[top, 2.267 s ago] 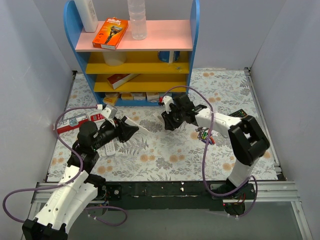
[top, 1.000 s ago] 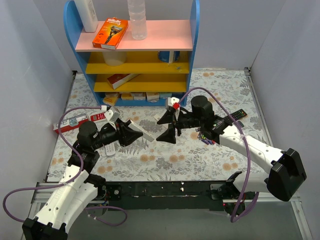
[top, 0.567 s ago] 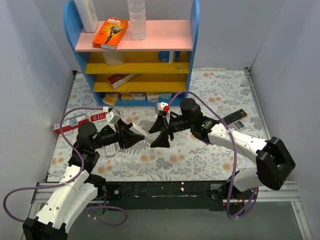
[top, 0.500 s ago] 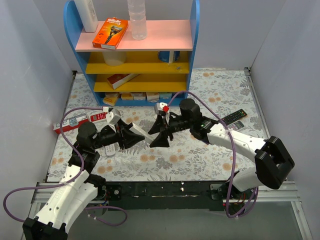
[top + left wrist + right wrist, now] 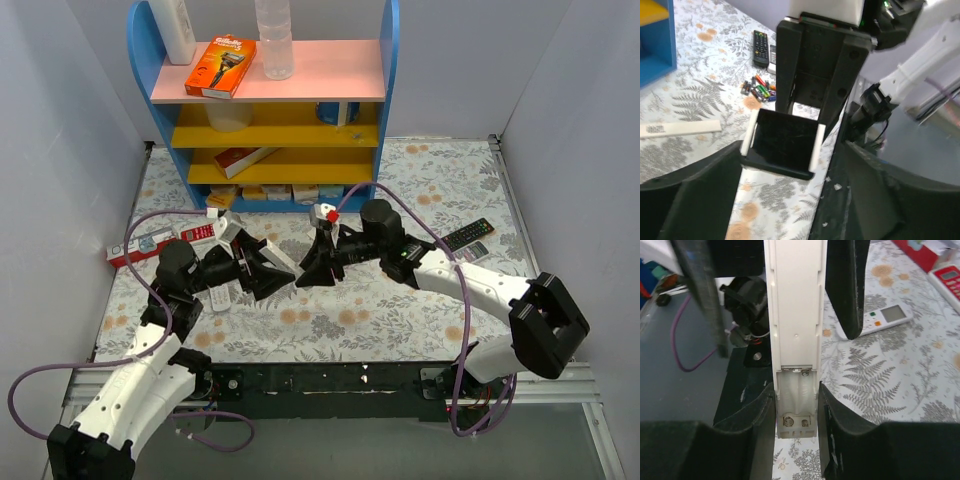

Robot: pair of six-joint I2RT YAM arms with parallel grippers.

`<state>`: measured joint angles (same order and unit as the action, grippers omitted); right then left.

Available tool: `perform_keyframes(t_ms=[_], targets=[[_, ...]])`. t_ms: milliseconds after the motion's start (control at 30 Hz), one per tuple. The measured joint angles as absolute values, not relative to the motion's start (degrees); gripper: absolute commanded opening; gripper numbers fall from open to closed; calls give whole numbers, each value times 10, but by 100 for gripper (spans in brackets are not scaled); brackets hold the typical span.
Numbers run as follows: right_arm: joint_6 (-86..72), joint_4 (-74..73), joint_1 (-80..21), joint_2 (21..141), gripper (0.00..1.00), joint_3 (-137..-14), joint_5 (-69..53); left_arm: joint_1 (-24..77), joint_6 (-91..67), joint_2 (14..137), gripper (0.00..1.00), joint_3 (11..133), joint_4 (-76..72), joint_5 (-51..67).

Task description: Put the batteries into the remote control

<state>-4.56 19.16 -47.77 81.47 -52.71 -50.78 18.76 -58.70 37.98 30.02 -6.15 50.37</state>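
Remote control [image 5: 794, 340] bridges 2 grippers; batteries [image 5: 758, 90] beyond.

White remote control [image 5: 795, 335], empty battery bay.

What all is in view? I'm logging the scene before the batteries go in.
remote control: one, slim white, battery bay open, held in the air between both grippers
batteries: a small pile, mixed colours, on the table
black remote: one, table, right side
short white remote: one, on the table
white strip: one, flat on the table
shelf: one, blue and yellow, at the back
orange box: one, top shelf
clear bottle: one, top shelf
left gripper: open around the remote's dark end
right gripper: fingers against the sides of the bay end
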Motion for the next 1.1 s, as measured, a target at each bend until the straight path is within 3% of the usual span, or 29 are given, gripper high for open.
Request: perform_keyframes(t_ms=[400, 700, 1100], targets=[[-95, 164, -483, 773, 1, -497, -207, 205, -708, 495, 98, 329, -100, 327], [-132, 156, -516, 774, 1, -497, -51, 250, -748, 600, 98, 359, -138, 218], [-150, 100, -545, 805, 1, -502, 35, 264, -763, 669, 72, 373, -196, 170]])
